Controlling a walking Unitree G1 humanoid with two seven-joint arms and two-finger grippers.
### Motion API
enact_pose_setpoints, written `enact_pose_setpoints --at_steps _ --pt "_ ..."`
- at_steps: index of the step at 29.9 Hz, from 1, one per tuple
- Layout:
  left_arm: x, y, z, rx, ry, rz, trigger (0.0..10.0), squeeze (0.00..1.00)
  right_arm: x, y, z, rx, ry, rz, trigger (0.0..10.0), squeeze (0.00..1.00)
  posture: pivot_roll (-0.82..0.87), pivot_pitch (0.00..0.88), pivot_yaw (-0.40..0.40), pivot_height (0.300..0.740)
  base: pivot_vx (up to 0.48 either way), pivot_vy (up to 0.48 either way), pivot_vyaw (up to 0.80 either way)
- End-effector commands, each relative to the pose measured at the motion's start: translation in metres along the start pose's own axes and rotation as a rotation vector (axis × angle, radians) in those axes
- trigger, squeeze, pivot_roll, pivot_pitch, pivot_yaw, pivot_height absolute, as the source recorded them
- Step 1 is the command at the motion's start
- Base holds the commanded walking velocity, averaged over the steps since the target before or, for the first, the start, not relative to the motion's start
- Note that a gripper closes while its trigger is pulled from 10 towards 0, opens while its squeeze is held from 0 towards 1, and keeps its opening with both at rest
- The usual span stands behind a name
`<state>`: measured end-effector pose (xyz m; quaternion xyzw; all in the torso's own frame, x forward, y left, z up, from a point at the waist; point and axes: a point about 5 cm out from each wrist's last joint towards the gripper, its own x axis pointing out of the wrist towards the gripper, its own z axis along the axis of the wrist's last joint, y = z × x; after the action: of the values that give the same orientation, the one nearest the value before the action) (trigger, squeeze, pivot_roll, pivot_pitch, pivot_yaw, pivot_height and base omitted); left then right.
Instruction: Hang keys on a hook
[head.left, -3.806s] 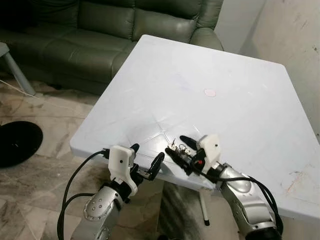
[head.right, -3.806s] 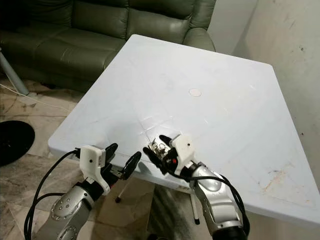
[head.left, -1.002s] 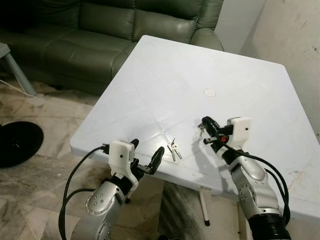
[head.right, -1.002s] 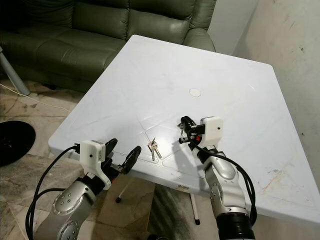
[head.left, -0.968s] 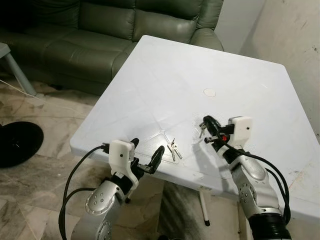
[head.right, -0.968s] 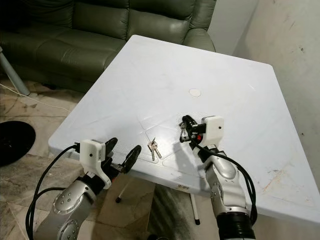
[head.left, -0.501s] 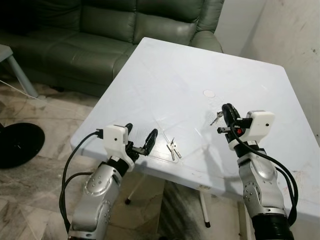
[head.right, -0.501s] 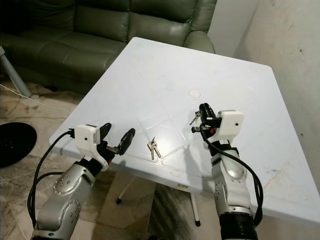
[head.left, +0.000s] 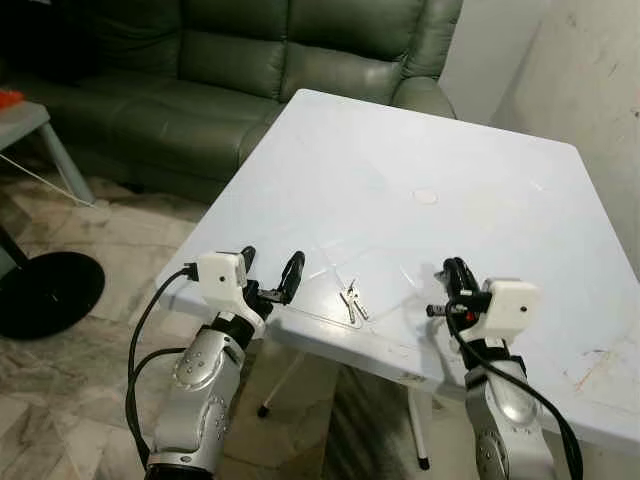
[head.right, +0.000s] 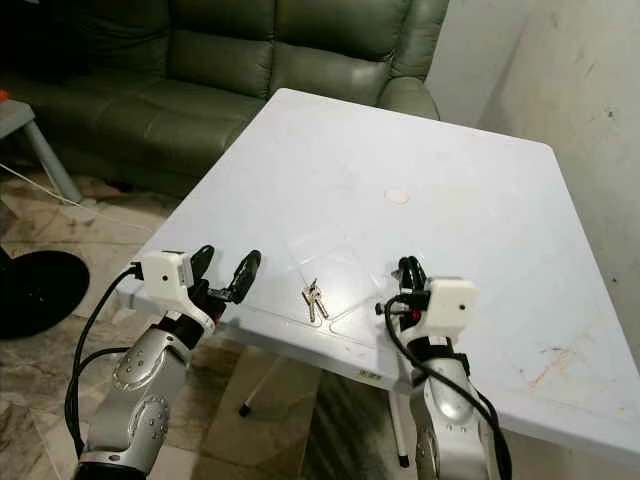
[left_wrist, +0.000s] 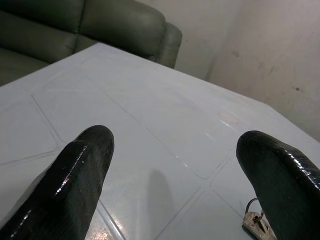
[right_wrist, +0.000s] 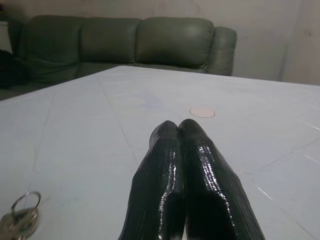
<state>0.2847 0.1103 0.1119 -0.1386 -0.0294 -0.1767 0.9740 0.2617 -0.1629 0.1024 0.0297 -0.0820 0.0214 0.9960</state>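
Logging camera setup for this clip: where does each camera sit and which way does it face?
Left eye view: on the head, looking down at the table; both arms, left tool, right tool, keys.
Right eye view: same head, same scene, slightly offset.
Left wrist view: along the open fingers, across the table toward the sofa.
Right wrist view: along the shut fingers, toward the sofa.
Shared: keys and table cap appear in all four.
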Motion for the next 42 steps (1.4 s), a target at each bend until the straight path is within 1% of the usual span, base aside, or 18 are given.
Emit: enact_pose_setpoints --at_steps 1,3,5,7,9,12,19,26,30,37,42 --pt "0.002 0.003 -0.001 0.008 -0.003 0.005 10.0 0.0 0.0 -0.001 0.002 -0.026 -0.008 -0.028 10.0 0.0 0.0 0.0 -0.083 0.74 0.0 0.0 0.0" --pt "0.004 0.007 0.0 0.013 -0.008 0.017 10.0 0.0 0.003 -0.001 0.002 -0.03 -0.005 -0.037 10.0 0.0 0.0 0.0 -0.082 0.74 0.0 0.0 0.0" --pt "0.006 0.009 0.002 0.017 -0.014 0.022 10.0 0.0 0.006 -0.002 0.002 -0.062 0.007 -0.044 10.0 0.0 0.0 0.0 -0.081 0.74 0.0 0.0 0.0" --pt "0.008 0.012 0.004 0.025 -0.019 0.031 10.0 0.0 0.008 -0.004 0.002 -0.056 0.01 -0.061 10.0 0.0 0.0 0.0 -0.081 0.74 0.0 0.0 0.0" --pt "0.011 0.016 0.006 0.029 -0.022 0.045 10.0 0.0 0.012 -0.007 0.003 -0.075 0.017 -0.066 10.0 0.0 0.0 0.0 -0.08 0.74 0.0 0.0 -0.69" --pt "0.015 0.019 0.008 0.044 -0.032 0.048 10.0 0.0 0.017 -0.009 0.005 -0.079 0.012 -0.076 10.0 0.0 0.01 0.0 -0.08 0.74 0.0 0.0 -0.79" --pt "0.021 0.026 0.015 0.056 -0.056 0.067 10.0 0.0 0.021 -0.011 0.004 -0.092 0.019 -0.095 10.0 0.0 0.01 0.0 -0.076 0.74 0.0 0.0 -0.79" --pt "0.022 0.027 0.013 0.047 -0.043 0.068 10.0 0.0 0.022 -0.011 0.004 -0.09 0.021 -0.1 10.0 0.0 0.01 0.0 -0.074 0.74 0.0 0.0 -0.79" --pt "0.025 0.025 0.011 0.033 -0.036 0.054 10.0 0.0 0.022 -0.01 0.003 -0.089 0.021 -0.1 10.0 0.0 0.0 0.0 -0.071 0.74 0.0 0.414 -0.79" --pt "0.027 0.025 0.011 0.037 -0.035 0.051 10.0 0.0 0.021 -0.01 0.003 -0.09 0.022 -0.102 10.0 0.0 0.0 0.0 -0.07 0.74 0.0 0.48 -0.79" --pt "0.028 0.025 0.011 0.029 -0.031 0.064 10.0 0.0 0.02 -0.009 0.002 -0.091 0.025 -0.1 10.0 0.0 0.0 0.0 -0.07 0.74 0.0 0.0 -0.79"
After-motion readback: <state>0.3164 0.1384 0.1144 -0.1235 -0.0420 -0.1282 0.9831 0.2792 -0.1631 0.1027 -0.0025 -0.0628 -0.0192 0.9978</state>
